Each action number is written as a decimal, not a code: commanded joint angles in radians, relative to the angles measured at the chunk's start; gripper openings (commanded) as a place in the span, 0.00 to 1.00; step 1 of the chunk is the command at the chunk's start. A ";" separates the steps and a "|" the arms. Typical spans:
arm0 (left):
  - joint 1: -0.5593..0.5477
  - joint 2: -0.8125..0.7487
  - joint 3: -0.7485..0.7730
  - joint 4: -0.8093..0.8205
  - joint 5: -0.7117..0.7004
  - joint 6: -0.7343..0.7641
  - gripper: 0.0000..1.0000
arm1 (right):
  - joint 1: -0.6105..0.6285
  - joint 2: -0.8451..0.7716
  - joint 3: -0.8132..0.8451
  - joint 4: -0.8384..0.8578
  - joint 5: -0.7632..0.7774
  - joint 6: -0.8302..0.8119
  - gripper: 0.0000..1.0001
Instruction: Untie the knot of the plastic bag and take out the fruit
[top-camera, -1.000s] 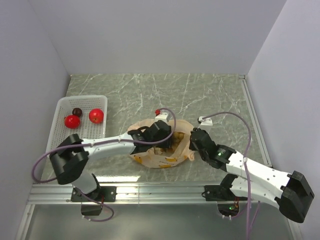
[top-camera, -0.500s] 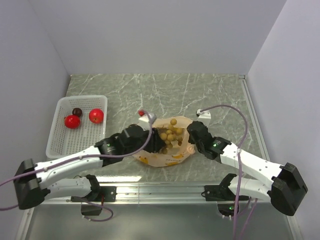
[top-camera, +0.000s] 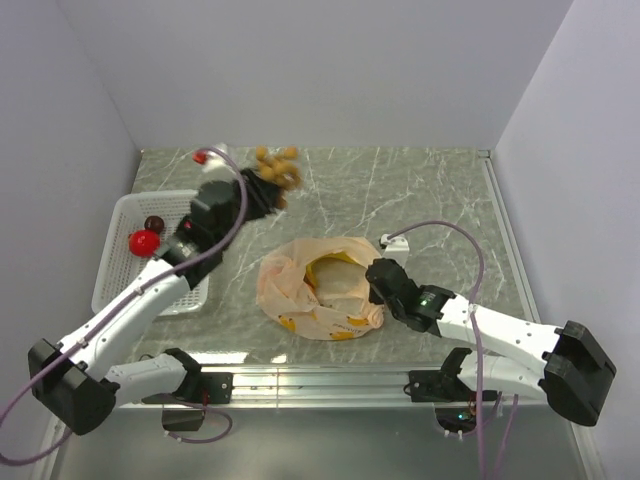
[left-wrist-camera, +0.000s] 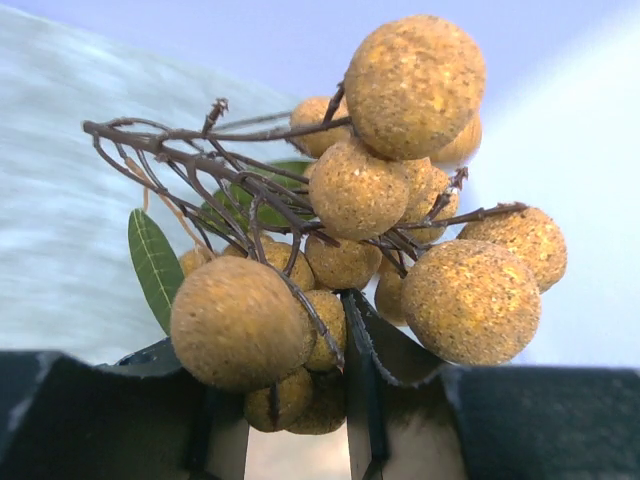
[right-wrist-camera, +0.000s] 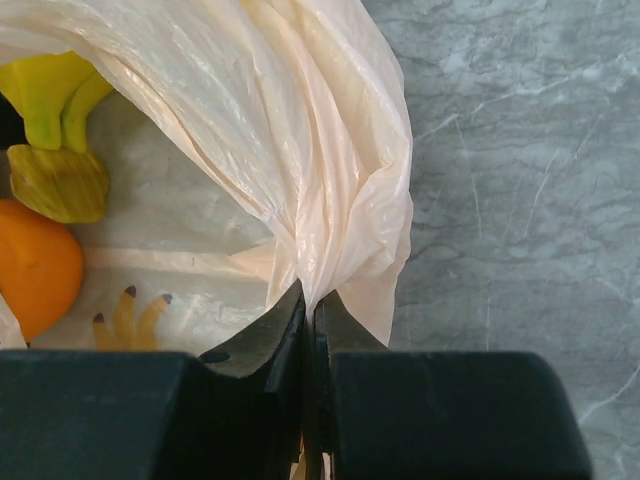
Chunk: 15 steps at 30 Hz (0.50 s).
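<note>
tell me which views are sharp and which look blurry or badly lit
Left wrist: the tan fruit cluster is crisp up close, the background behind it soft and out of focus. Right wrist: the plastic bag shows sharp crinkles, and the marble table is clear too. Top external: even, diffuse light, only faint shadows.

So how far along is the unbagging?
Done: plastic bag open, a red fruit and a dark one in the basket. In hand: left gripper holds the tan cluster aloft, right gripper pinches the bag rim. Left: bananas and an orange inside the bag.
</note>
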<state>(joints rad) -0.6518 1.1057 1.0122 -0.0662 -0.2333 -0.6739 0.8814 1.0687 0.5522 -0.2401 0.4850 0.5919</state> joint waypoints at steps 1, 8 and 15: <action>0.192 0.020 0.083 -0.136 -0.133 0.005 0.18 | 0.011 -0.035 -0.006 0.009 0.024 0.019 0.11; 0.498 0.013 0.063 -0.334 -0.207 0.007 0.19 | 0.010 -0.090 -0.008 0.002 0.024 0.011 0.11; 0.731 0.032 -0.009 -0.417 -0.080 0.083 0.27 | 0.010 -0.107 -0.008 -0.008 0.017 -0.007 0.11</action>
<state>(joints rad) 0.0277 1.1305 1.0016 -0.4133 -0.3614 -0.6441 0.8814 0.9874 0.5491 -0.2485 0.4850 0.5892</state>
